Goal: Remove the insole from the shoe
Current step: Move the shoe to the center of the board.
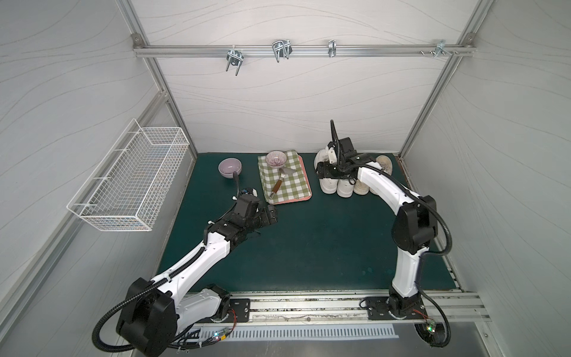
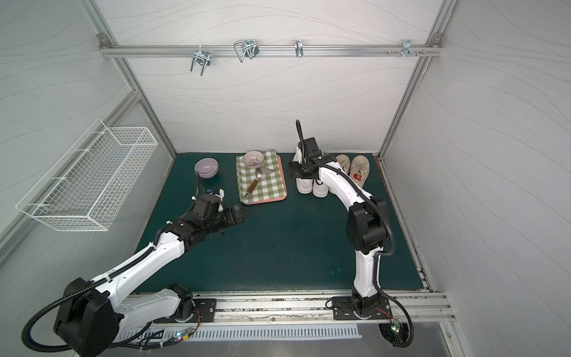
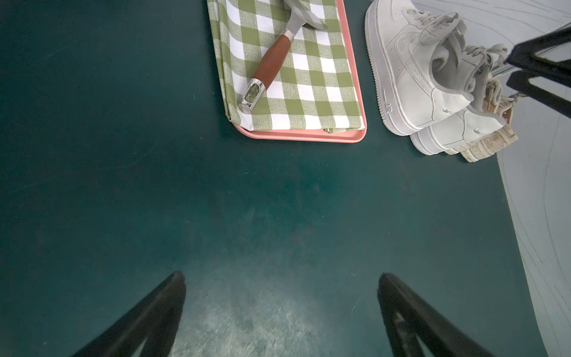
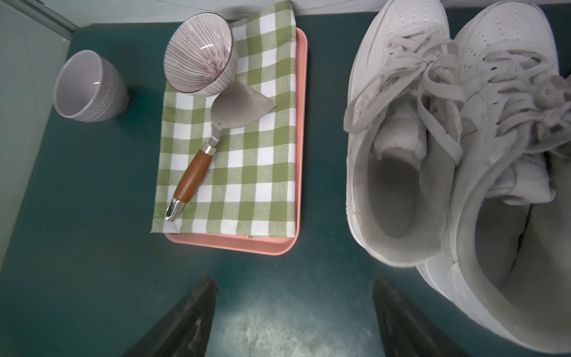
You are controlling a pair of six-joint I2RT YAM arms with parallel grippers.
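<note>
On the green bench (image 4: pixel 92 216), the nearest shoe (image 4: pixel 370 61) is seen just beside the open, empty right end effector (image 4: pixel 295 279), and its lining (image 4: pixel 360 185) may be pinched instead of the insole (image 4: pixel 392 197).

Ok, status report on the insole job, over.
Left gripper open, over bare mat. Right gripper open, empty, beside white shoe. Insole not yet out. Nothing blocking heel opening.

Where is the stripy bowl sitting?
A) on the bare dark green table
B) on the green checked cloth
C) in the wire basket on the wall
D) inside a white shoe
B: the right wrist view shows the stripy bowl resting on the checked cloth that covers the pink tray.
</note>
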